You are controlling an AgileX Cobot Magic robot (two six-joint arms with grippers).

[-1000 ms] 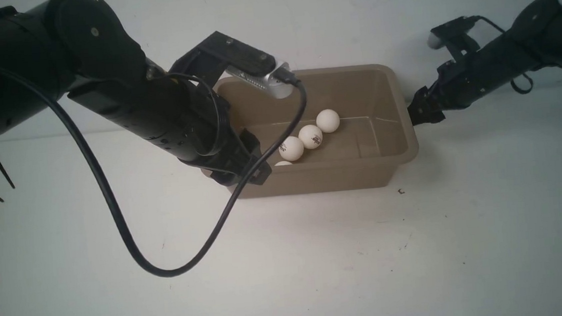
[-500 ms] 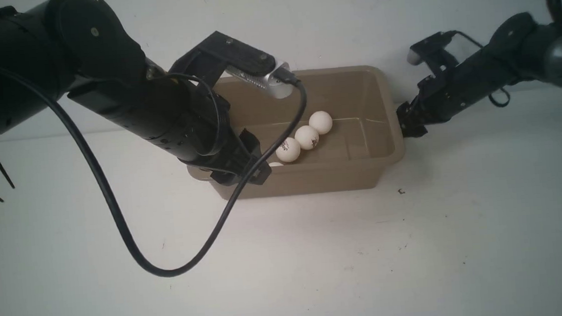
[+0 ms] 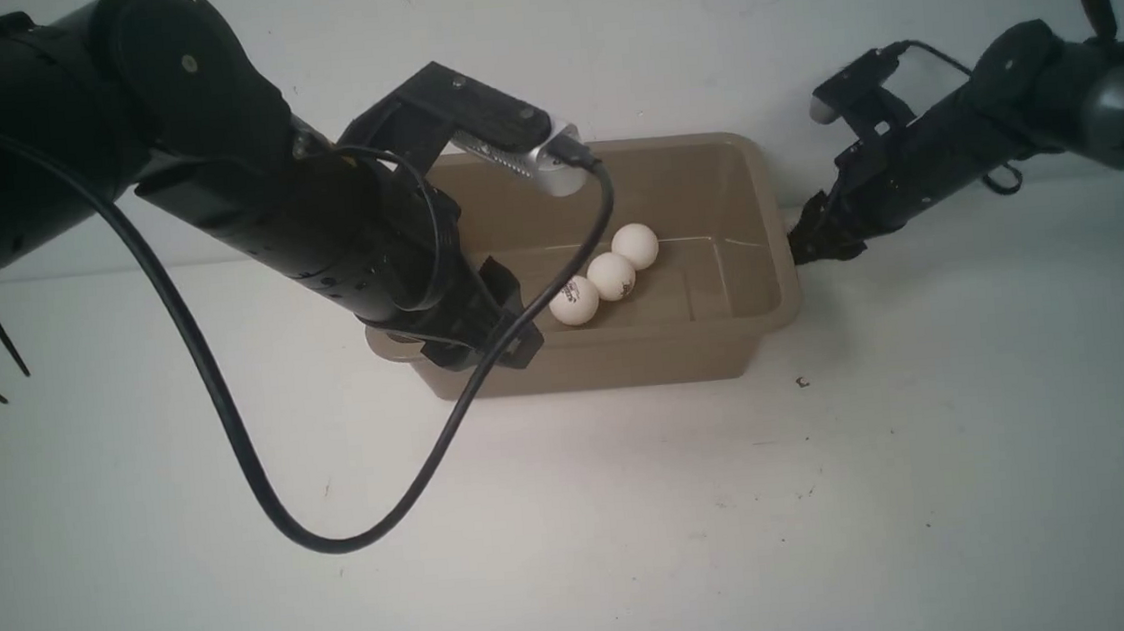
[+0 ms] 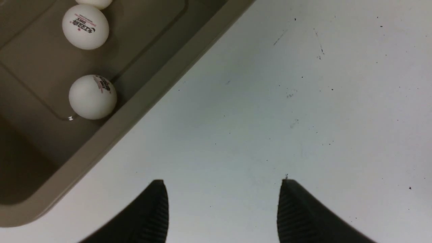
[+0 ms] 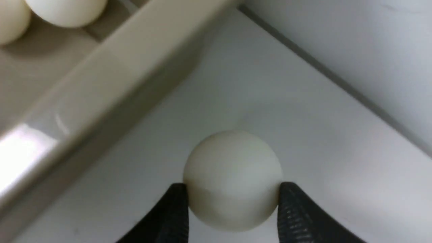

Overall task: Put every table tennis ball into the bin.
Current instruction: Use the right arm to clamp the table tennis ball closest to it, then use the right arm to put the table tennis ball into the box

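Observation:
The taupe bin (image 3: 625, 356) stands on the white table at centre back. Four table tennis balls lie inside it (image 3: 574, 300) (image 3: 611, 275) (image 3: 635, 246). My right gripper (image 5: 233, 185) is low on the table just outside the bin's right end, shut on another white table tennis ball (image 5: 233, 168); both fingers press its sides. In the front view that ball is hidden behind the right gripper (image 3: 812, 241). My left gripper (image 4: 222, 184) hangs open over bare table beside the bin rim (image 4: 135, 111), with nothing between its fingers. Three balls in the bin (image 4: 85, 27) (image 4: 92, 97) show there.
The left arm and its looping black cable (image 3: 339, 544) cover the bin's left end. A white back wall (image 5: 354, 44) rises close behind the right gripper. A small dark speck (image 3: 803, 382) lies on the table in front of the bin's right corner.
The right arm moved left, and the bin slid left with the balls in it. The right gripper closed on the ball beside the bin. The left arm stayed still.

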